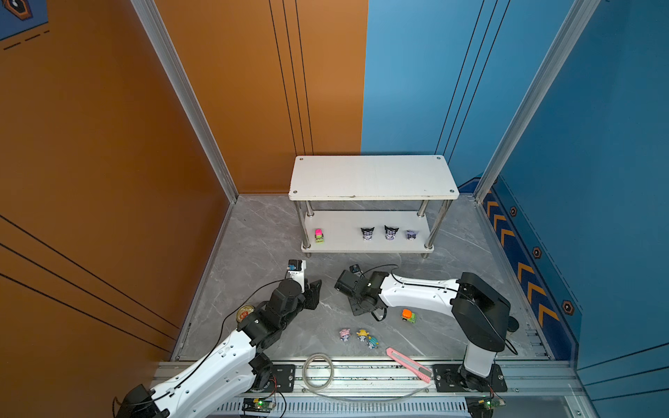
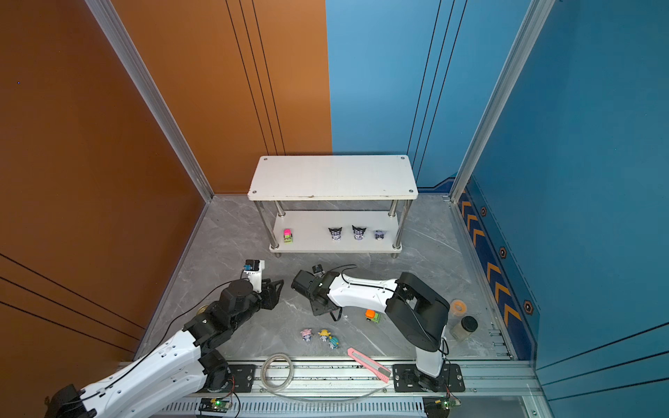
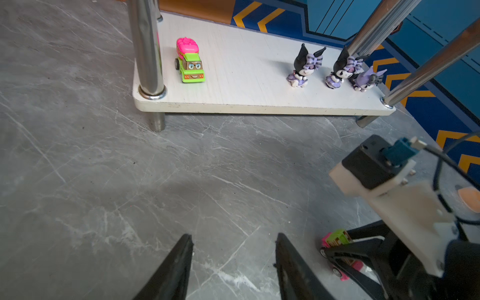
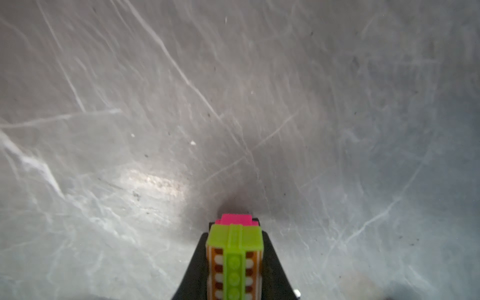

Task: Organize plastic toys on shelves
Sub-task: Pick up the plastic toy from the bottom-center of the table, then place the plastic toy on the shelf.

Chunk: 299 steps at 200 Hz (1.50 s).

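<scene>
The right end effector (image 4: 235, 241) pinches a green-and-pink truck (image 4: 235, 259) low by the tabletop (image 4: 130, 130), in front of the shelves (image 1: 373, 177). The left end effector (image 3: 233, 249) hangs spread. The lower board (image 1: 344, 240) carries a pink-topped truck (image 1: 319, 235) and three black-purple figurines (image 1: 391, 232); an orange truck (image 1: 408, 315) stands on the tabletop

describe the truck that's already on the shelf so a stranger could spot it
Find the white two-tier rack at the back and look at its lower board. Near the left front leg stands a truck, pink on top with a green cab; its shelf neighbours are three black-purple figurines toward the right end.
</scene>
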Motion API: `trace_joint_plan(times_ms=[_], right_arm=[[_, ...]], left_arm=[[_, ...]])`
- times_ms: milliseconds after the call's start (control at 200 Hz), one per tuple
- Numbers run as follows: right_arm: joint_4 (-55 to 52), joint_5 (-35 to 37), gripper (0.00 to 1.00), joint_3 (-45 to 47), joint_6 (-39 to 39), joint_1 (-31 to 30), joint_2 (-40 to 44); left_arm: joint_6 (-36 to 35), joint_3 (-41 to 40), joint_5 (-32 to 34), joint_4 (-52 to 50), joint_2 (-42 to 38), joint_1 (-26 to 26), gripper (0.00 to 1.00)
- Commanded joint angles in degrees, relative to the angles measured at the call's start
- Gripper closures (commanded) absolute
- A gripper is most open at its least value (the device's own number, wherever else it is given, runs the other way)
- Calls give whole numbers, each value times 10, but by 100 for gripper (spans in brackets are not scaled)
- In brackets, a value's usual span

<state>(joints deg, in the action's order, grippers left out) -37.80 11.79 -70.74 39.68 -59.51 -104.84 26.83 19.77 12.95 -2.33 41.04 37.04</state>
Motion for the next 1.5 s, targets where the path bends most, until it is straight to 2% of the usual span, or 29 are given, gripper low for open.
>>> trace_joint_plan(times_ms=[0,225,591,1026,1492], right_arm=[[-12,6,91,-58,-30,26,-14],[-33,2,91,-184,-77,52,-81],[-54,2,92,-347,-118,90,-172],[-37,32,93,-432,-138,104,-218],[30,71,91,-447,-135,104,-248]], left_arm=[[-7,16,35,-49,-26,-12,47],[3,11,33,-72,-33,-44,46],[10,1,19,-66,-36,-61,46],[10,-4,6,-42,-12,-68,46],[12,-8,4,-35,-5,-70,46]])
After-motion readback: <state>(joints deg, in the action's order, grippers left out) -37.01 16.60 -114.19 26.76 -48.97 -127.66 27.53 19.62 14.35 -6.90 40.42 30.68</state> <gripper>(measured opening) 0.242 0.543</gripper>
